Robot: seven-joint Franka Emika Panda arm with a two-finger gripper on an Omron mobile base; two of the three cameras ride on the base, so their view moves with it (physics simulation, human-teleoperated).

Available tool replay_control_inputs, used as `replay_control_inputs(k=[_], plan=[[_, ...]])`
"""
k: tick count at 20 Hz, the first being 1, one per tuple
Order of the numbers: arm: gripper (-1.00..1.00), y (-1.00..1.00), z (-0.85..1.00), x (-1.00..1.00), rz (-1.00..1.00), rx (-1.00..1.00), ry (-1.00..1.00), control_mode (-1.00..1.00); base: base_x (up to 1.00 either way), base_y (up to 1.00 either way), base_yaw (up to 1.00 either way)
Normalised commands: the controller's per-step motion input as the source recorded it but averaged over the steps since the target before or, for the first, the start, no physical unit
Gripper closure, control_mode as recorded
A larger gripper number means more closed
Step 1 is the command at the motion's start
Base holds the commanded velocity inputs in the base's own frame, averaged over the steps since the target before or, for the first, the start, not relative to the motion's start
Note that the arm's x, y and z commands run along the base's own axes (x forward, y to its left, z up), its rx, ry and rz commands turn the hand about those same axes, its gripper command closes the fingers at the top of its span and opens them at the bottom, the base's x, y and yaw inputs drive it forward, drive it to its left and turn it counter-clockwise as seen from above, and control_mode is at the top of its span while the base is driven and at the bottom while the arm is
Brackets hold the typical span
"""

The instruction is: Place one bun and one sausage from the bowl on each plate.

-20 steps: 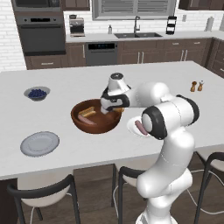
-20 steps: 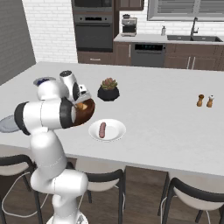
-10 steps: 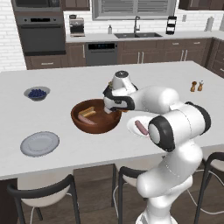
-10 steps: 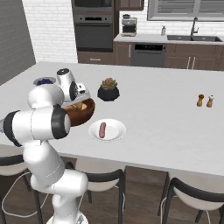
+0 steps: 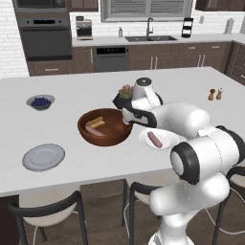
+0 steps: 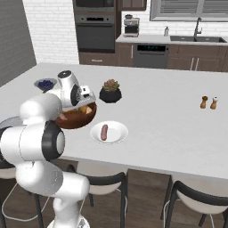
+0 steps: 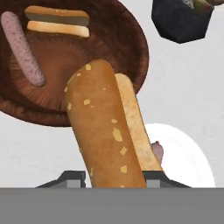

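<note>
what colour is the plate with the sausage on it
Glossy white plate; the sausage is pinkish-brown, clearest in right base view.

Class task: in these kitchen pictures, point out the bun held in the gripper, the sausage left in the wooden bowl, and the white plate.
held bun (image 7: 107,131): hand view, on its toasted top.
sausage in the bowl (image 7: 22,46): hand view, mid-length.
white plate (image 6: 118,132): right base view, bare right side beside its sausage.

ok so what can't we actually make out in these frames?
- Gripper's fingertips: left base view, behind the wrist.
- Sausage on the white plate: hand view, mostly covered by the held bun; just an end peeks out.
- Grey-blue plate: right base view, blocked by the arm.
- Blueberry bowl contents: too small.
</note>
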Motion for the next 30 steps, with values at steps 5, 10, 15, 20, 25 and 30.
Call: replay_control_inputs(k=[5, 10, 15, 20, 25, 30], plan=[[1.00, -0.98, 0.02, 0.00, -0.23, 0.06, 0.06, -1.00, 0.00, 0.00, 0.00], [1.00, -0.81, 0.05, -0.06, -0.28, 0.12, 0.22, -1.00, 0.00, 0.00, 0.00], [1.00, -0.45, -0.08, -0.06, -0.16, 0.03, 0.20, -1.00, 0.00, 0.00, 0.00], [1.00, -0.02, -0.42, -0.16, -0.02, 0.00, 0.01, -1.00, 0.00, 0.00, 0.00], [1.00, 0.00, -0.52, -0.05, 0.00, 0.03, 0.00, -1.00, 0.00, 0.00, 0.00], [1.00, -0.18, -0.33, 0.05, 0.00, 0.09, 0.00, -1.00, 0.00, 0.00, 0.00]])
